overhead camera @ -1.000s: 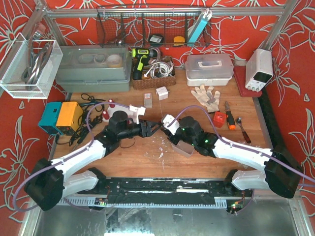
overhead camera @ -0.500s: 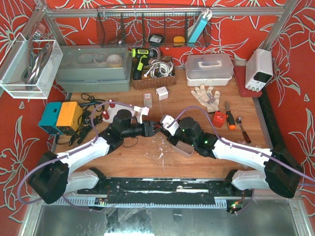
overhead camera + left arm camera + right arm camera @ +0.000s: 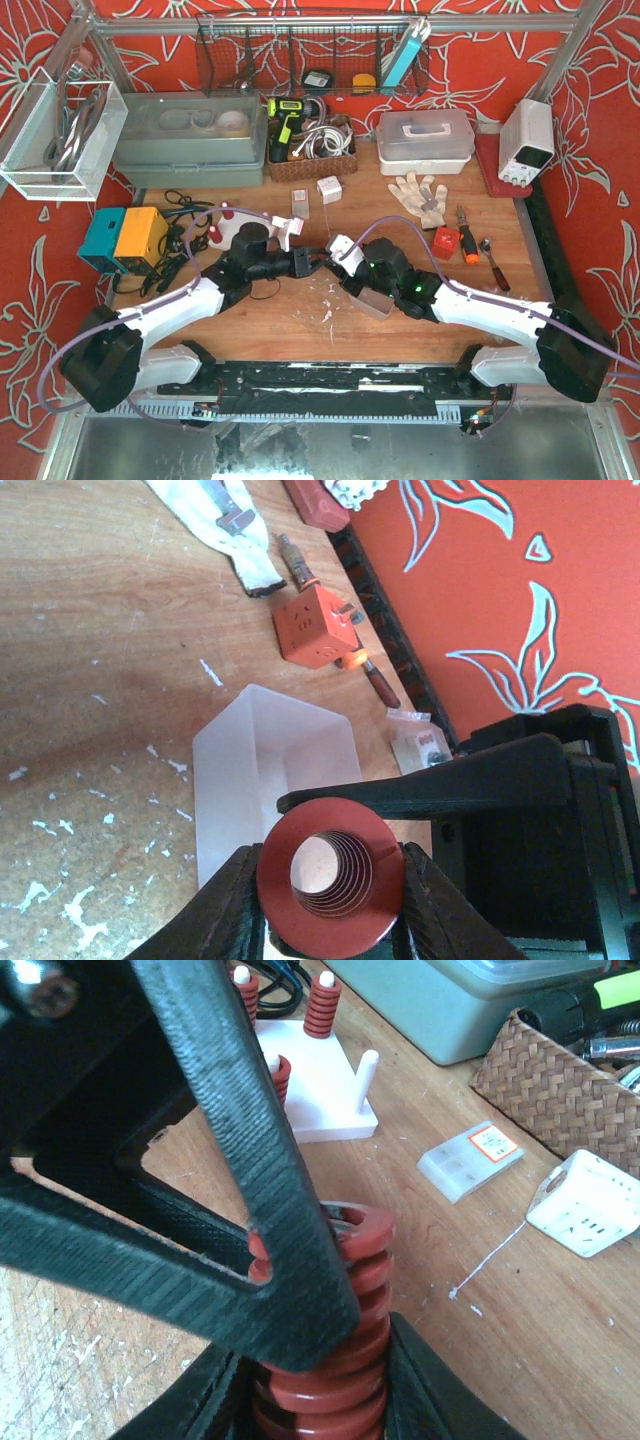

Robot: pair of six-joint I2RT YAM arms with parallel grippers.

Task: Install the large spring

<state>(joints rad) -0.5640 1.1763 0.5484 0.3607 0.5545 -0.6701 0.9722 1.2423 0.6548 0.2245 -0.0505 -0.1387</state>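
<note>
red floral walls are framing a worn wooden table, and at its centre the two arms are meeting tip to tip. the left gripper is reaching in from nine o'clock and the right gripper from three o'clock. both are pinching the large spring, a red coil sitting between them at the middle of the table. in the left wrist view the spring is showing end-on, its coils visible down the bore. the left fingers are pressing against it at nine and three o'clock, while a black finger of the right gripper is crossing its twelve o'clock edge. a frosted plastic bin is standing on the wood just beyond the spring at eleven o'clock in that view, and an orange cube is lying farther off at twelve o'clock. in the right wrist view the right fingers are clamping the spring's lower coils from both sides, and a ribbed finger of the left gripper is slanting across its upper coils. a white peg base carrying smaller red springs is sitting at twelve o'clock there, and a wicker basket at two o'clock. a small clear labelled box and a white cube-shaped plug are lying between basket and spring. from above, a white glove and a screwdriver are resting at two o'clock of the grippers.
</note>
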